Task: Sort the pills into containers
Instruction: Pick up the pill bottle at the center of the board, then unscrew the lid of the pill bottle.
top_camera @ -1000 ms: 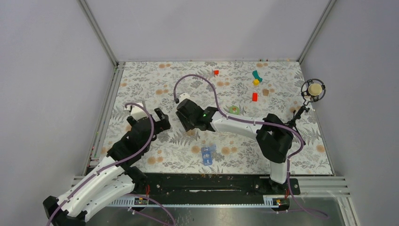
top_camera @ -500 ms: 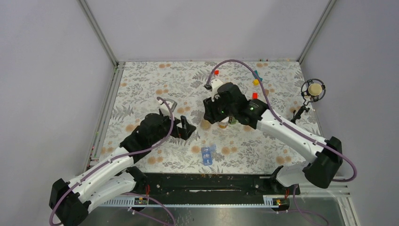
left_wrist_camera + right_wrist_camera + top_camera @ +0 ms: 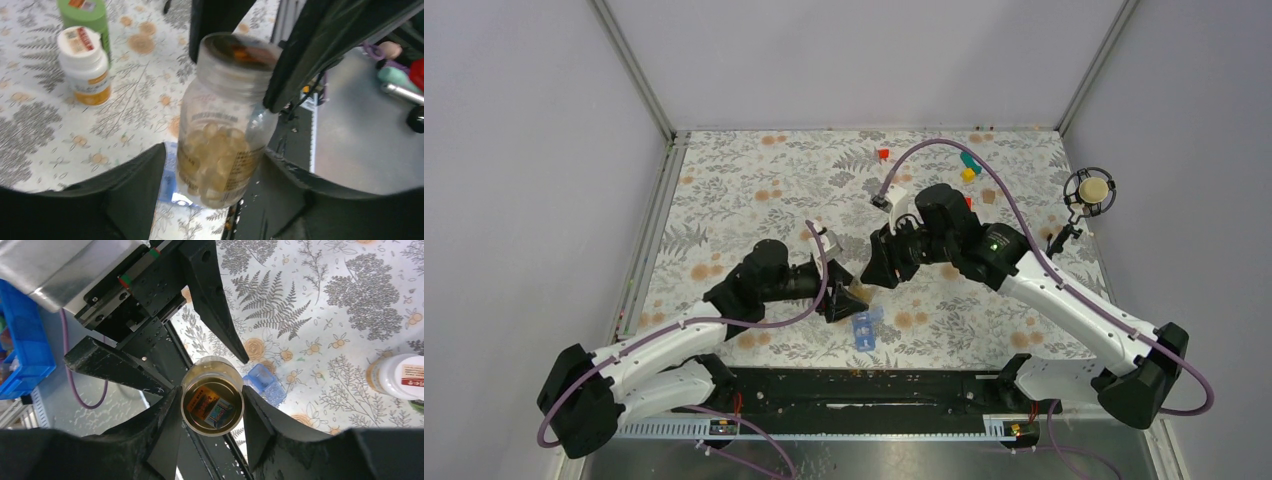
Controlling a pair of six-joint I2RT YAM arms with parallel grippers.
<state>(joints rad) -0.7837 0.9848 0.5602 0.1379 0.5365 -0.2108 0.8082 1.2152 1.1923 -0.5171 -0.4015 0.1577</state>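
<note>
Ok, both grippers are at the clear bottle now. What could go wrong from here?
1. The left gripper is still closing around the tilted clear bottle, low on its smooth body; if the right gripper twists the lid, the bottle may slip or turn with it.
2. The bottle is held close to the pill box, near the edge of the table; once open, capsules could spill outside it.

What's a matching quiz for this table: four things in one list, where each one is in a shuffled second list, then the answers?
Things:
1. clear bottle
2. white bottle
3. pill box
4. yellow block

Places:
A. beside the teal block
B. nearest the near edge of the table
C. held by the right gripper, with the left gripper closing around it
D. beside the green bottle

Pairs: 1-C, 2-D, 3-B, 4-A.
</note>
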